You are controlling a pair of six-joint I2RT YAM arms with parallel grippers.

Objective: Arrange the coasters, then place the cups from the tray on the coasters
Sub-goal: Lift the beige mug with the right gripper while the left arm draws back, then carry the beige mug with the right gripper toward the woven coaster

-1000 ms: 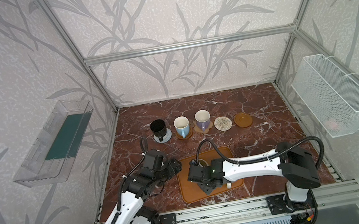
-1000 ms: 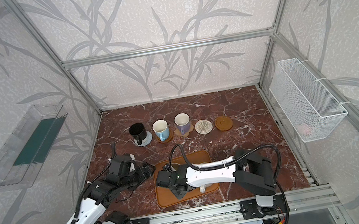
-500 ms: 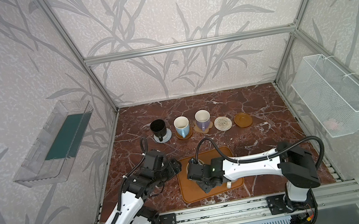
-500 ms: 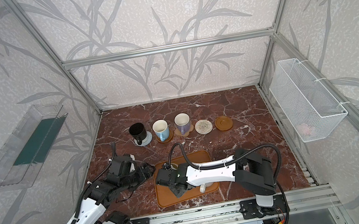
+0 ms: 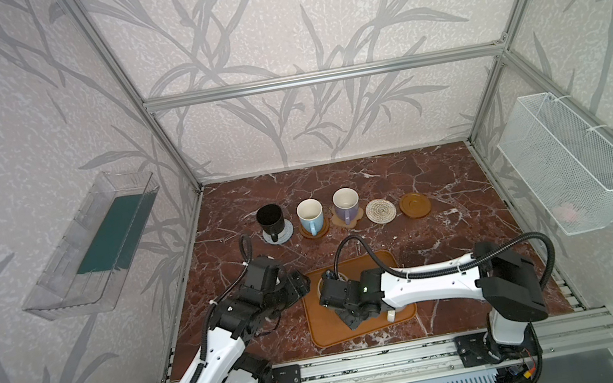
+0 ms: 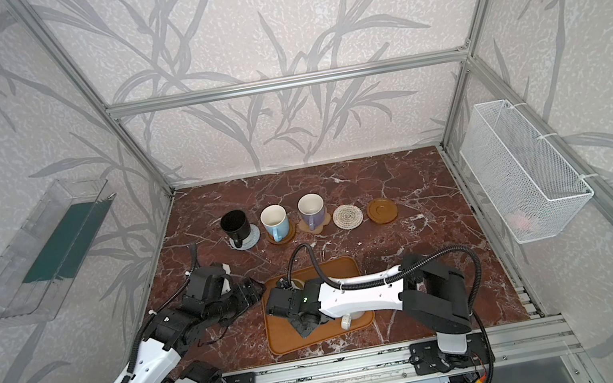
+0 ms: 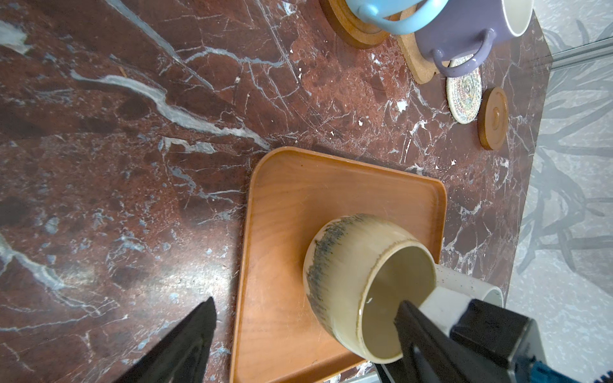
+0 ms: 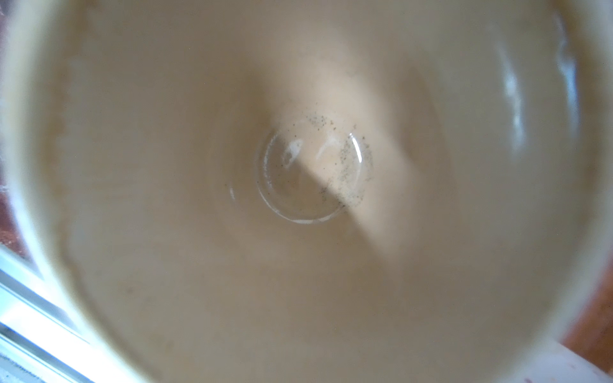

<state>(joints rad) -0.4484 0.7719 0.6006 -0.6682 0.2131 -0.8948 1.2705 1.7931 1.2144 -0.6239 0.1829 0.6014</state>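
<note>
Tabletop (image 5: pixel 452 244) of red-brown marble with white veining, seen from above in both top views. Across the middle of the frame runs a row of coasters. A grey woven round (image 5: pixel 285 233) lies under the glossy black mug (image 5: pixel 270 219), a brown wooden disc (image 5: pixel 322 231) under the light blue mug (image 5: pixel 310 217), and a tan flower-shaped mat (image 5: pixel 359 215) under the lavender mug (image 5: pixel 346 205). Then come a cream woven round (image 5: pixel 380 211) and a second wooden disc (image 5: pixel 416 205), both uncovered. At lower centre lies the orange-brown tray (image 5: pixel 322 333), a smooth rounded rectangle with a low rim. On it stands the tan mug (image 7: pixel 341 258), rounded, glazed and streaked dark grey down one side, with the speckled white mug (image 7: pixel 464 283) just beside it. My right gripper (image 5: pixel 349 316) sits at the tan mug with its jaws pressed together; what they pinch is hidden, and my right wrist view is filled by the mug's blurred cream interior. My left gripper (image 5: pixel 302 282) hangs at the tray's left edge, its black tapered fingers (image 7: pixel 192 341) spread wide and holding nothing.
</note>
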